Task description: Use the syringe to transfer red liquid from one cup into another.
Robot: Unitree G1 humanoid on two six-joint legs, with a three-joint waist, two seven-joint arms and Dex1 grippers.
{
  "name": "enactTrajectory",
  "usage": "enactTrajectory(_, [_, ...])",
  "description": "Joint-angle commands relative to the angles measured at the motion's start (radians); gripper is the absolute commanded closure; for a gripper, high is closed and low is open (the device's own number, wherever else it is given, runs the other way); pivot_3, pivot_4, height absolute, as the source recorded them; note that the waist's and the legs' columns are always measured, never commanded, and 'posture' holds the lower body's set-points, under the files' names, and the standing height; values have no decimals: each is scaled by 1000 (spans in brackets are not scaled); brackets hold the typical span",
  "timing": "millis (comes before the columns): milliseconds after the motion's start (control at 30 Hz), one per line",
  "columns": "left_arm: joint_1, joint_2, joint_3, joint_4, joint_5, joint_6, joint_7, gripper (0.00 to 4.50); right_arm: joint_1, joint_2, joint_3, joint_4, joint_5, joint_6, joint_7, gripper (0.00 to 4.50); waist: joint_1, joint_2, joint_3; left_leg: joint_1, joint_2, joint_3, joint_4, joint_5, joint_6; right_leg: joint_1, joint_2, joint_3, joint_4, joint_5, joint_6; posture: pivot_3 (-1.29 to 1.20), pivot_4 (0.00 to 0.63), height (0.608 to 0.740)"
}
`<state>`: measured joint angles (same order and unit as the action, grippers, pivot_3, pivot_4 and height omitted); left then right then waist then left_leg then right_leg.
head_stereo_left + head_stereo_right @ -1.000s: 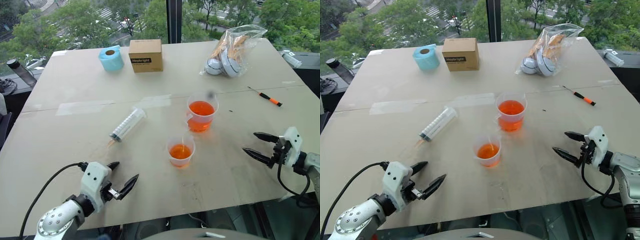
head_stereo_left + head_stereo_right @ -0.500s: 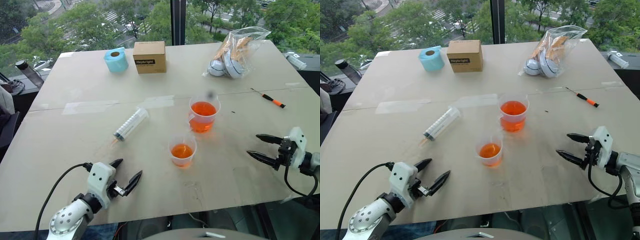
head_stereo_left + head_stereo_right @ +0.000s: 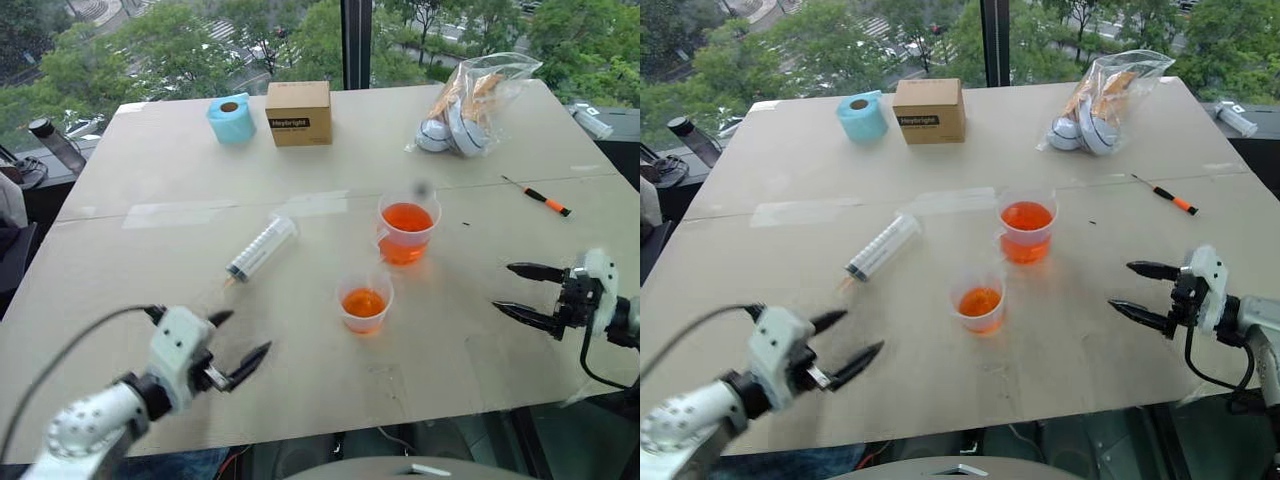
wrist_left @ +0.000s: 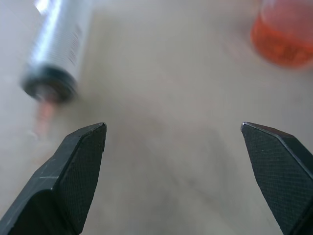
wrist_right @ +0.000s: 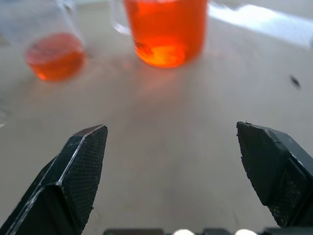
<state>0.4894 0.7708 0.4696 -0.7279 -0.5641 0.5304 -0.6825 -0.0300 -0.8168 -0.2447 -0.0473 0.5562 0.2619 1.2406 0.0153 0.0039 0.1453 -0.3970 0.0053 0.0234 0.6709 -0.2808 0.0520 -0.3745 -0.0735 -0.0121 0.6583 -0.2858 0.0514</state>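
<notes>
Two cups are sitting mid-counter (image 3: 140, 160) in the head views: the taller handled cup (image 3: 407, 228) is holding orange-red liquid (image 3: 406, 217), and the shorter cup (image 3: 364, 302) is standing just near and left of it, also holding some orange-red liquid. Left of them the syringe (image 3: 260, 249) is lying flat on the counter, its tip pointing toward the near left, untouched. At the far edge a blue tape roll (image 3: 231, 118) is sitting beside a brown box (image 3: 298, 113) bearing a dark label that seems to read "Heybright". A clear bag (image 3: 466, 102) is lying at far right, and an orange-handled screwdriver (image 3: 540, 198) is resting right of the cups. The left hand (image 3: 233, 348) is hovering over the near left, spread wide and gripping nothing. The right hand (image 3: 519, 292) is hovering at near right, equally spread and empty.

From the left wrist, both fingers (image 4: 73, 161) are standing well apart, with the syringe's dark seal and orange tip beyond them.

From the right wrist, the fingers (image 5: 78, 166) are gaping wide, framing both cups beyond.
</notes>
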Motion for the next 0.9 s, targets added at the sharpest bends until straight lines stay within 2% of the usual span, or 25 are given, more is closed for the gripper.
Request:
enactTrajectory(33, [-168, 145, 109, 25, -134, 163, -8, 0, -42, -28, -7, -198, 125, 130, -18, 54, -1, 0, 0, 0, 0, 0, 0, 0, 0, 0, 0, 0, 0, 0, 0, 0, 150, 740])
enactTrajectory(167, [-497, 296, -32, 226, -125, 316, 27, 0, -141, -31, 44, -386, 222, 286, -117, 54, -5, -2, 1, -1, -1, 0, 0, 0, 0, 0, 2, 0, 0, 0, 1, 0, 150, 740])
enactTrajectory(233, [-598, 337, -102, 296, -109, 357, 13, 0, -175, -41, 57, -429, 250, 332, -136, 54, -7, -4, 4, -1, -1, 0, 0, 0, 0, 0, 3, 0, 0, 0, 1, 0, 150, 740])
enactTrajectory(333, [-864, 396, -288, 477, -64, 520, 16, 0, -234, -46, 76, -477, 269, 380, -182, 54, -5, -12, 9, -2, -1, 0, 0, 2, -4, -2, 4, 0, 0, 0, 1, 0, 150, 740])
enactTrajectory(467, [-1115, 449, -556, 601, 40, 586, -115, 0, -292, -26, 111, -539, 263, 452, -311, 54, -3, -19, 13, -5, -2, 1, 0, 3, -5, -5, 10, -1, 1, 0, 2, 0, 150, 740])
enactTrajectory(633, [-1353, 400, -818, 727, 158, 625, -273, 0, -336, 25, 121, -578, 307, 518, -428, 54, -3, -21, 15, -7, -2, 3, 1, 3, -5, -7, 10, 0, 1, 0, 3, 0, 150, 740])
enactTrajectory(767, [-1529, 313, -996, 890, 293, 560, -396, 0, -347, 12, 110, -628, 340, 556, -469, 54, 0, -22, 15, -7, -2, 2, 2, 3, -5, -7, 11, 0, 3, -1, 3, 0, 150, 740])
enactTrajectory(900, [-1626, 227, -1096, 1055, 399, 481, -496, 0, -368, -3, 112, -652, 363, 582, -496, 54, -5, -22, 15, -10, -3, 1, 6, 3, -4, -7, 11, -2, 3, -1, 3, 0, 150, 740])
